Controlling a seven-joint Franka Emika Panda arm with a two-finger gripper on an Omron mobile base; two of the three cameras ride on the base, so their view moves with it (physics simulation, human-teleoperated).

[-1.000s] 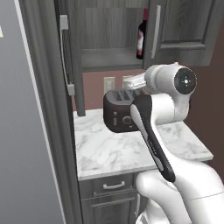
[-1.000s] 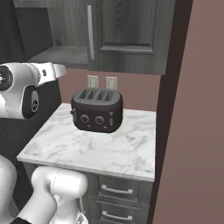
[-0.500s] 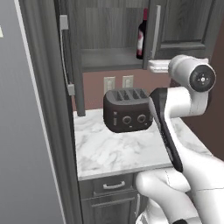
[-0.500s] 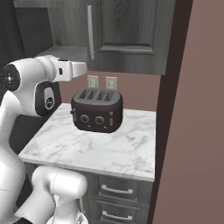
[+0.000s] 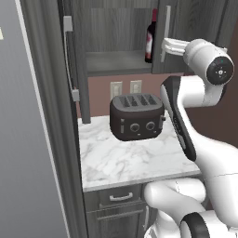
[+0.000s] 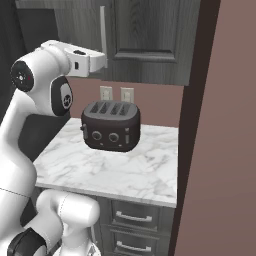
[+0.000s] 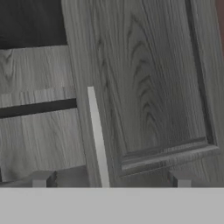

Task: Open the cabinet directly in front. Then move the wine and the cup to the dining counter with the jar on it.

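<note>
From the left base, the cabinet (image 5: 116, 42) stands half open, the wine (image 5: 150, 38) on its shelf left of the right door's handle (image 5: 167, 33); a black toaster (image 5: 137, 116) sits on the marble wall counter (image 5: 125, 160). From the right base, the right door (image 6: 150, 37) is shut. At the hand, the gripper (image 7: 109, 181) faces that handle, fingers (image 7: 41, 179) wide apart, empty.

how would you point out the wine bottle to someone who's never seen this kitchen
Find the black four-slot toaster on the white marble wall counter, then look up into the dark grey upper cabinet above it. The wine stands at the right end of its shelf, just left of the closed right door's silver bar handle. It is dark glass with a red neck and label.
</note>
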